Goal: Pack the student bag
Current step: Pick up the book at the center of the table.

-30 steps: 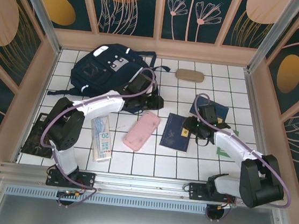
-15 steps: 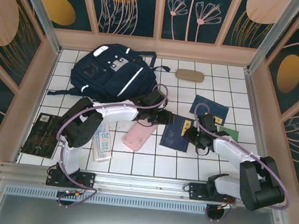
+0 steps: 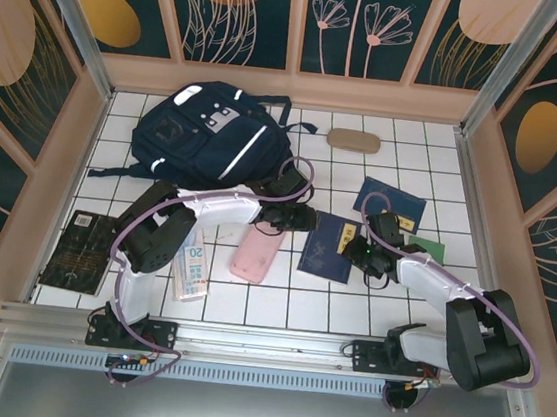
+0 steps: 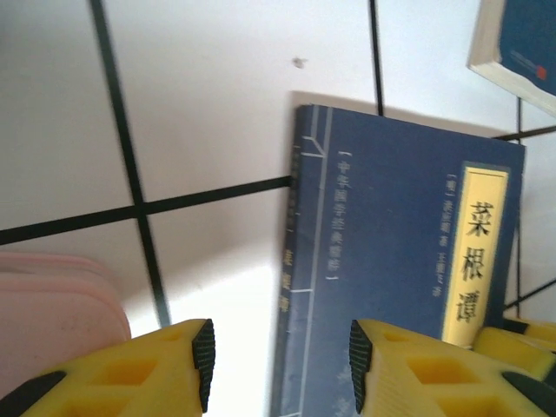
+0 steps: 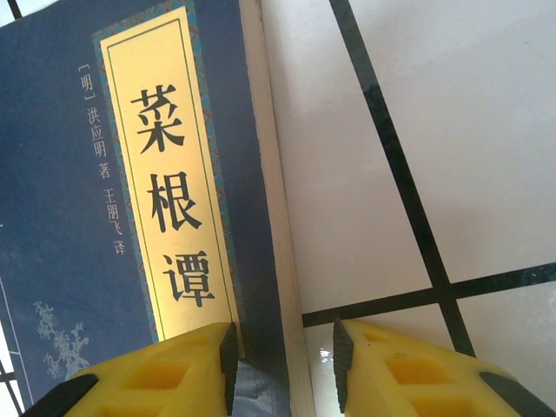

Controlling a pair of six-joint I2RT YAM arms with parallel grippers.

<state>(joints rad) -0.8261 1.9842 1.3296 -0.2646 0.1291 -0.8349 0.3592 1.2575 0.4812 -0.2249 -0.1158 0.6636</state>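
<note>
The student bag (image 3: 206,140), a large navy fabric backpack with white patches, lies at the back, left of centre, on the white tiled surface (image 3: 435,156). Our left hand (image 4: 282,365) stands half wide over the spine of a dark-blue, gold-titled paperback book (image 4: 391,261). Our right hand (image 5: 285,365) narrowly straddles the book's opposite edge; we cannot tell whether it grips.

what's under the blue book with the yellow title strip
The blue book lies flat on the white tiled table, which shows around it. The patch directly beneath is covered and can't be seen.
</note>
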